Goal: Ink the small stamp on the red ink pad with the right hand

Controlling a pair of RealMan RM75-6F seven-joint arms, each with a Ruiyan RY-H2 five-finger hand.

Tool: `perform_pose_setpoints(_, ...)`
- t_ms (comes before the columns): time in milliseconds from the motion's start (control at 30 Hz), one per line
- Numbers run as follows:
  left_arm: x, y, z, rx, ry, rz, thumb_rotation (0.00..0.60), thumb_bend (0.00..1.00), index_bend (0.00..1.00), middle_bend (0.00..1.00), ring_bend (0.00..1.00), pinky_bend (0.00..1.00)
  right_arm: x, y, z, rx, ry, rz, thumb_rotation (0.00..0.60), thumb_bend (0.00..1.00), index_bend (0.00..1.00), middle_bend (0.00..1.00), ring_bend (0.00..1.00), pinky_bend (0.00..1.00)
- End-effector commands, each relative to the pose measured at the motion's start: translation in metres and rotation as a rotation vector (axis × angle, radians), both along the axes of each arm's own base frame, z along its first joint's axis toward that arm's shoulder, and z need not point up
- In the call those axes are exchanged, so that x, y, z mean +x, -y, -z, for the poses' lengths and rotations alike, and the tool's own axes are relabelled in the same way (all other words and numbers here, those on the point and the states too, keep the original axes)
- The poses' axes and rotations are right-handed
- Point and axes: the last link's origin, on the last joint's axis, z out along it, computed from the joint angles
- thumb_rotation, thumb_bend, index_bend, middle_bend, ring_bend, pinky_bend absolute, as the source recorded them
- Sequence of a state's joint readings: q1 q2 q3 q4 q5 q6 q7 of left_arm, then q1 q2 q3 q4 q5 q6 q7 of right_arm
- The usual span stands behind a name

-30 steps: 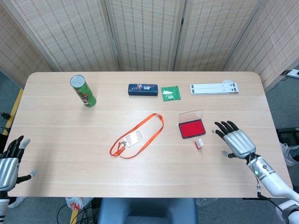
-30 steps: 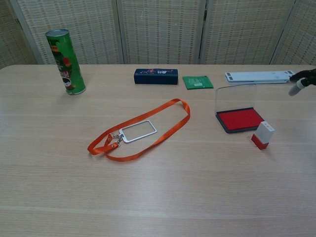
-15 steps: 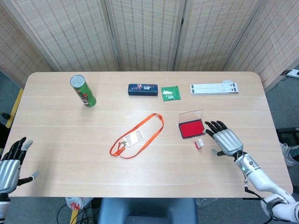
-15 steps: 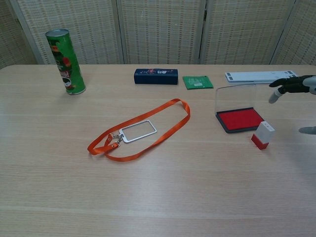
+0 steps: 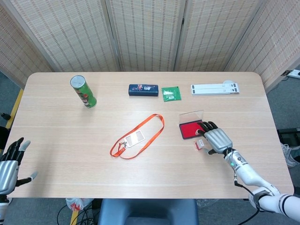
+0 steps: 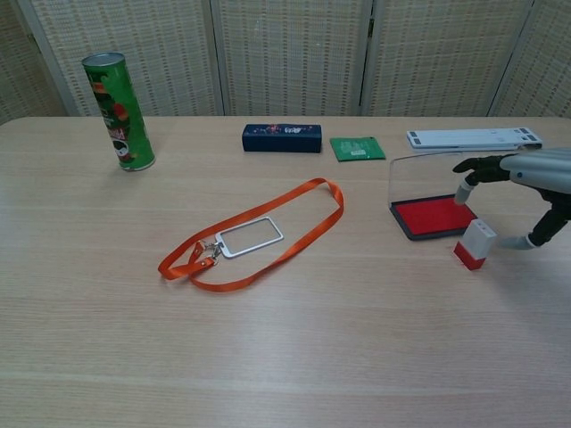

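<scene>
The small stamp (image 6: 475,243), white with a red base, stands on the table just in front of the red ink pad (image 6: 434,216), whose clear lid is raised behind it. In the head view the stamp (image 5: 200,144) shows just left of my right hand (image 5: 215,139). That hand (image 6: 526,183) hovers just right of the stamp with fingers spread, its thumb down beside the stamp; I cannot tell whether it touches. The ink pad (image 5: 191,130) lies right by its fingertips. My left hand (image 5: 8,164) is open at the table's near left edge.
An orange lanyard with a badge holder (image 6: 251,236) lies mid-table. A green can (image 6: 119,112) stands at the back left. A dark blue case (image 6: 282,137), a green packet (image 6: 357,148) and a white strip (image 6: 473,138) line the back.
My right hand has moved left across the table, from well right of the stamp to just right of it. The left hand has barely moved.
</scene>
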State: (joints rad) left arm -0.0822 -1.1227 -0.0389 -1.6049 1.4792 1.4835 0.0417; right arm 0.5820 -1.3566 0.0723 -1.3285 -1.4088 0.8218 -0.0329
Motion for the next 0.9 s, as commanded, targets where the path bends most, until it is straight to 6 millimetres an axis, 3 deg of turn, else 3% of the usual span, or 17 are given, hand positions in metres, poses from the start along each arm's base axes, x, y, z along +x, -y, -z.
perform_pose_setpoints(33,0.000,0.000,0.000,0.001,0.001,-0.001,0.600,0.20,0.04,0.00,0.02,0.27,-0.001,0.001,0.003,0.002,-0.011,-0.004,0.600,0.29,0.24,0.00,0.00,0.00)
perform_pose_setpoints(633,0.000,0.002,0.000,0.004,-0.004,0.003,0.600,0.20,0.04,0.00,0.02,0.27,-0.004,0.006,0.014,0.005,-0.021,-0.003,0.600,0.29,0.32,0.00,0.00,0.00)
perform_pose_setpoints(900,0.000,0.003,-0.001,0.010,-0.006,0.003,0.600,0.20,0.04,0.00,0.02,0.27,-0.004,0.010,0.020,-0.018,-0.027,-0.020,0.600,0.29,0.41,0.04,0.00,0.00)
